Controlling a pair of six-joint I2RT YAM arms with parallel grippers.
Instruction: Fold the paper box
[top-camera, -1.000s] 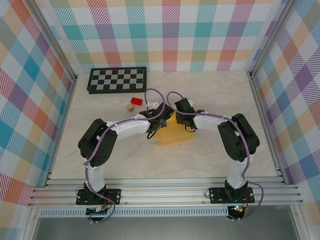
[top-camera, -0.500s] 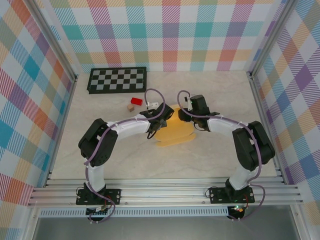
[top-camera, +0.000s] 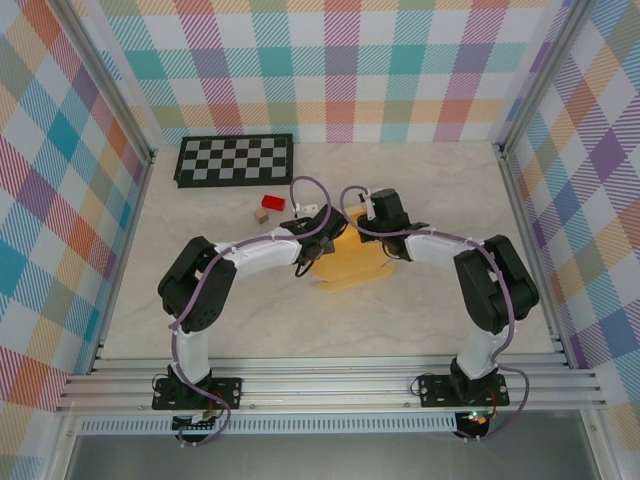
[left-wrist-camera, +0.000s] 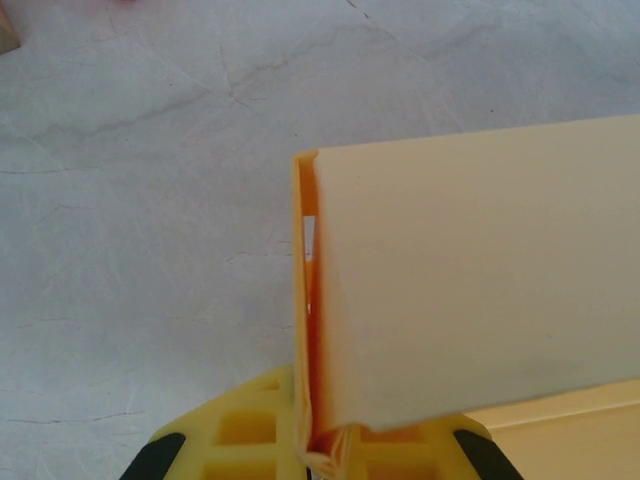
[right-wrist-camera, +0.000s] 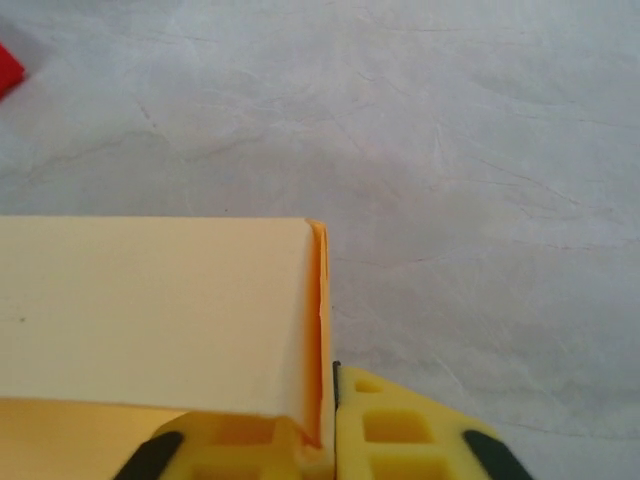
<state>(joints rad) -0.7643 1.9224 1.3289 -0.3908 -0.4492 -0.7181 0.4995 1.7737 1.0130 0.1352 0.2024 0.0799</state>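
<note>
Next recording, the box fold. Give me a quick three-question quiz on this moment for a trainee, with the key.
1. True or false: the left gripper and the right gripper are each shut on a raised wall of the box.
2. The red block lies: A, inside the box; B, on the table beside the tan cube; C, between a gripper's fingers.
3. Fill in: the gripper nearer the red block is the ___ one.

Key: 1 true; 2 B; 3 left.
</note>
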